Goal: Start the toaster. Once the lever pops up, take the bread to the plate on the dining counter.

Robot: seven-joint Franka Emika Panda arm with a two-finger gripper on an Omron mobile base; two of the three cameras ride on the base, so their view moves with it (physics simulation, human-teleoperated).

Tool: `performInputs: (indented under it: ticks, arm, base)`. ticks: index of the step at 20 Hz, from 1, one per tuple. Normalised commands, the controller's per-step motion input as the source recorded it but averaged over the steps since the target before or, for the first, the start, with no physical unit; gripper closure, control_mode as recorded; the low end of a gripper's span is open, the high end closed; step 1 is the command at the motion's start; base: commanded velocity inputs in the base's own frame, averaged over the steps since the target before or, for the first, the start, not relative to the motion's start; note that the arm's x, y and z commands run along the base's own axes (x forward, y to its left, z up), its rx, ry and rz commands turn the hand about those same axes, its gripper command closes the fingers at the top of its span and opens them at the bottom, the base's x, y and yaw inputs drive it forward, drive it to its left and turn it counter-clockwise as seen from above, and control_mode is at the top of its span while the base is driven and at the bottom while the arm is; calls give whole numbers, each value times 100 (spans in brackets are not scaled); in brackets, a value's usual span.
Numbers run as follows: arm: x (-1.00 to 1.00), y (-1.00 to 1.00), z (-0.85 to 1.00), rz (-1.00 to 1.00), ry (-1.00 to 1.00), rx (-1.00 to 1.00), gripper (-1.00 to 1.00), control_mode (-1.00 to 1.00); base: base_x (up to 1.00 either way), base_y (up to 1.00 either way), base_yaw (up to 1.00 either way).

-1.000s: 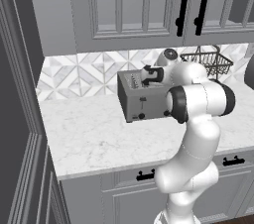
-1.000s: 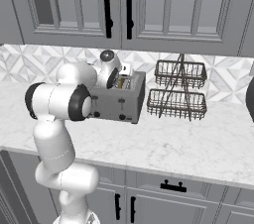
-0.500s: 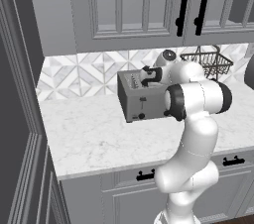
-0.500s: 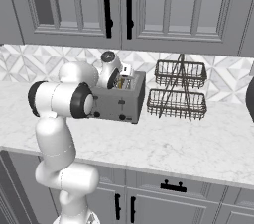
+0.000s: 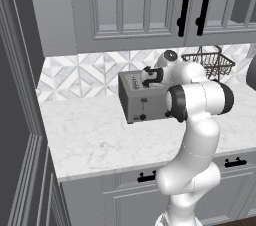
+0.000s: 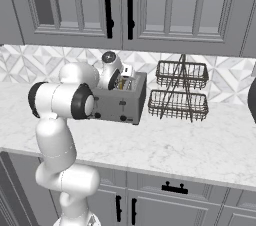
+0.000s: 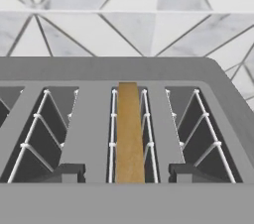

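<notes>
The grey four-slot toaster [image 5: 142, 102] [image 6: 120, 106] stands on the marble worktop against the tiled wall. My gripper [image 5: 151, 76] [image 6: 119, 81] hangs right over its top, pointing down into the slots. In the hand view the tan bread [image 7: 129, 134] stands on edge in the middle slot of the toaster [image 7: 124, 69]. My gripper [image 7: 126, 172] straddles that slice, one dark fingertip [image 7: 69, 171] on each side, with gaps between them and the bread. The jaws stand open. The plate and the dining counter are out of view.
A two-tier dark wire basket rack [image 6: 180, 91] [image 5: 211, 62] stands close to the toaster's right. Upper cabinets with dark handles [image 5: 192, 5] hang above. A dark rounded object [image 6: 252, 99] sits at the far right edge. Bare marble worktop [image 5: 95, 140] lies in front.
Little differs: the hand stays over the toaster top and the toaster has not moved.
</notes>
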Motion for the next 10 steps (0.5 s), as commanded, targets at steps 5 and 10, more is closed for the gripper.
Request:
performInputs:
  ticks: [5, 10]
  arm:
    - [0, 0, 0, 0, 0, 0, 100, -100]
    - [0, 0, 0, 0, -2, 0, 100, -100]
  base:
    - [0, 0, 0]
    - [0, 0, 0]
